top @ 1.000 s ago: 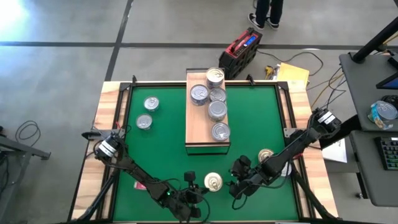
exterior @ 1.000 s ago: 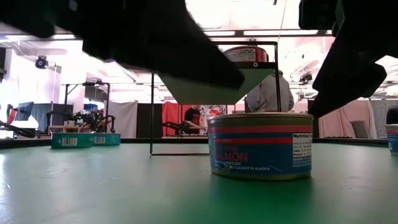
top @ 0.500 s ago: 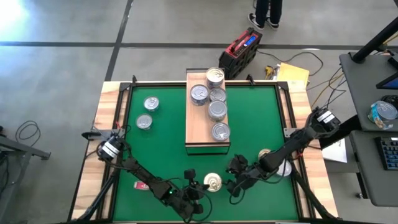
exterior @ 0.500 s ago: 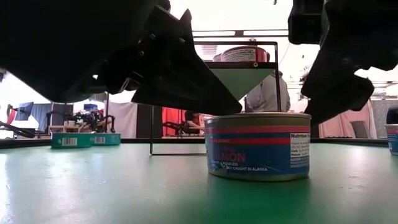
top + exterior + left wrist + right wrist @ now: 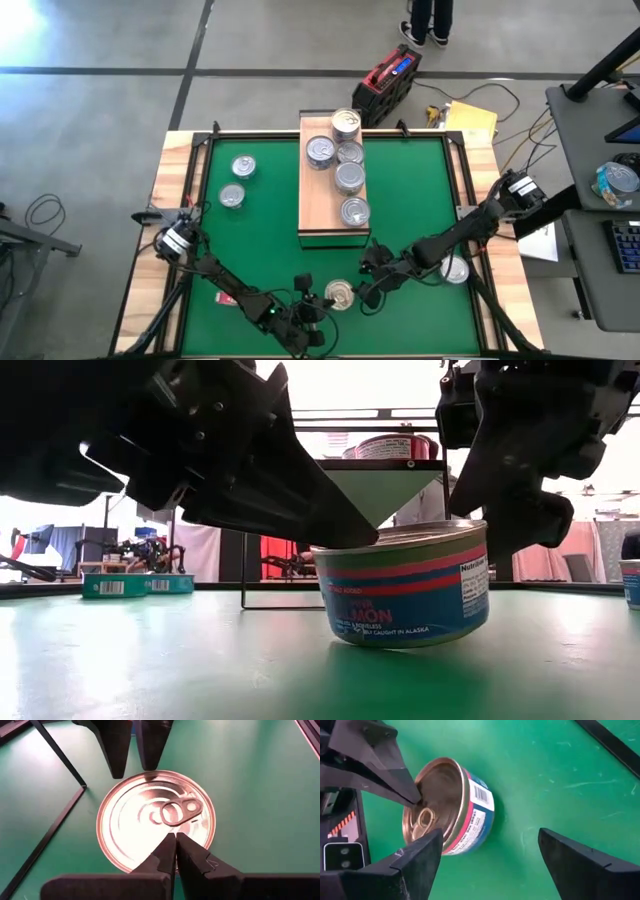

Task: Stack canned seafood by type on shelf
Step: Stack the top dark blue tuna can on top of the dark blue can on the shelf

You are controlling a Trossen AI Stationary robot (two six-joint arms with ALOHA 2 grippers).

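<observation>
— Green mat over a wood-edged worktop, grey floor all round. Spotted the shelf?

— Did. Stood mid-mat toward the far edge and carried five tins along its light board.

— Any others loose?

— Counted two silver-lidded tins on the left arm's side, well apart from the shelf, and a silver tin and a gold-lidded one close by the right arm.

— And the salmon can?

— Sat on the mat near the front edge, between both hands and well short of the shelf. Was tilted, not flat: gold lid and pull tab leaned toward the left hand, far side lifted off the mat.

— Left hand?

— Kept nothing gripped. Had both fingers pressed together, tips down on the lid just beside the tab.

— Right hand?

— Was spread wide, hanging just beside the can on the opposite side. Could not tell whether touching.

— Anything more?

— Noted a small red flat object on the mat by the left arm, and a red case on the floor beyond the worktop.
</observation>
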